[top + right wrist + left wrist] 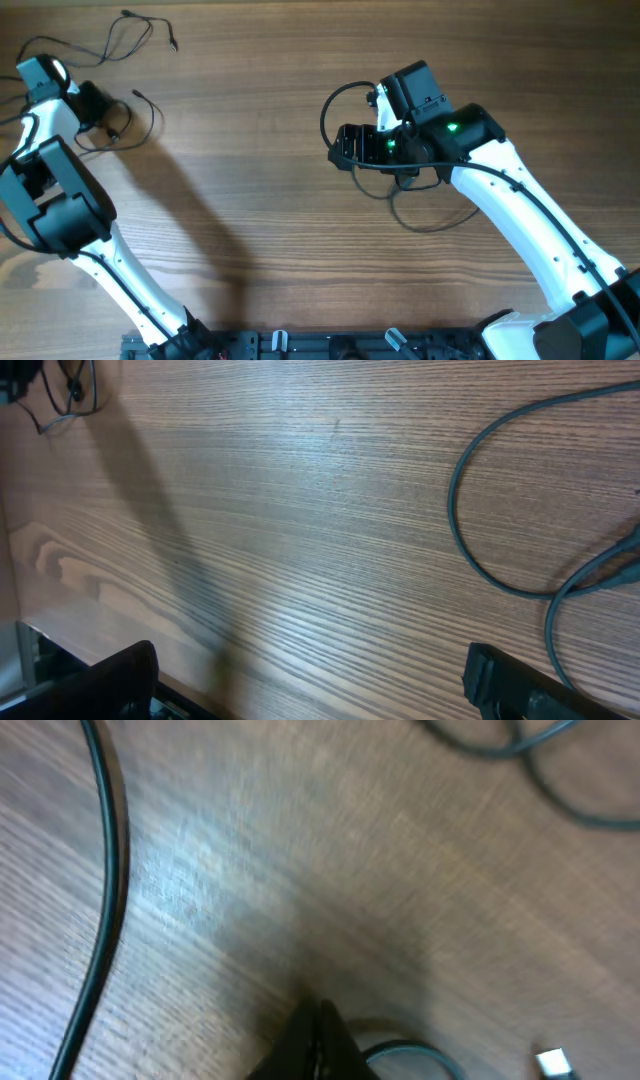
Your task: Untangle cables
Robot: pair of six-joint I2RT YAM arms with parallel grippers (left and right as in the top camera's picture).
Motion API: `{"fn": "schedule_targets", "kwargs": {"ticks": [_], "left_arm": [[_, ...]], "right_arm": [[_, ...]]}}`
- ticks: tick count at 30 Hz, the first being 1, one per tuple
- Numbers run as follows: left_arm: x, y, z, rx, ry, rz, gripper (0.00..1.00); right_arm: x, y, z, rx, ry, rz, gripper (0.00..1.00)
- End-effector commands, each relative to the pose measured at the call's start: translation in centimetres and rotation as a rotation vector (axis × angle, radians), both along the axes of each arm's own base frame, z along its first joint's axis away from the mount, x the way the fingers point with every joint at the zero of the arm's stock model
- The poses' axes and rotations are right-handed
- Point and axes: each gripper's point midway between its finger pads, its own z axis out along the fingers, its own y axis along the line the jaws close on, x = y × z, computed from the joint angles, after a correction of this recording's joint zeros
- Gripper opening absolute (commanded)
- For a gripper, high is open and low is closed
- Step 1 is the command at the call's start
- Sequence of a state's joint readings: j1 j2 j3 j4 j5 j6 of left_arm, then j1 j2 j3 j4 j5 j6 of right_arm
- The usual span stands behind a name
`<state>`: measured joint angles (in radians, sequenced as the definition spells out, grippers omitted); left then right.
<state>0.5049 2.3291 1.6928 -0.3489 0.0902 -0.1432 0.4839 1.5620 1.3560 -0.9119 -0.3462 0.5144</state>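
- Left arm (62,205) reaches along the far-left edge; left gripper (322,1022) has its fingers pressed together.
- Right arm (520,200) is stretched toward centre; right gripper (341,146) points left, jaws wide apart.

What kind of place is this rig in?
Probably a robot manipulation test bench, not a home or a factory line: a wood-grain tabletop, a left arm and right arm based at a black rail, and thin loose cables as the only workpiece in view.

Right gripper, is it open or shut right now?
Open. The right gripper shows its two fingers far apart in the wrist view, only bare table between them, nothing held.
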Motion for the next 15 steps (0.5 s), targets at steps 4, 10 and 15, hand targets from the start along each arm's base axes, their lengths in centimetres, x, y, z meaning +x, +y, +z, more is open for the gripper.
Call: {"fn": "schedule_targets", "kwargs": {"ticks": [4, 10, 15], "left_arm": [[-0.9, -1.2, -2.0, -0.036, 0.059, -0.042, 0.04], [-0.8, -4.3, -2.2, -0.171, 0.042, -0.122, 0.04], [-0.7, -6.7, -1.9, -0.289, 0.017, -0.183, 0.04]], "right_arm": [[-0.1, 0.1, -1.0, -0.022, 0.010, 0.018, 1.00], [-0.3, 0.0, -1.1, -0.027, 0.019, 0.019, 0.99], [-0.7, -0.2, -1.3, -0.037, 0.039, 0.019, 1.00]]}}
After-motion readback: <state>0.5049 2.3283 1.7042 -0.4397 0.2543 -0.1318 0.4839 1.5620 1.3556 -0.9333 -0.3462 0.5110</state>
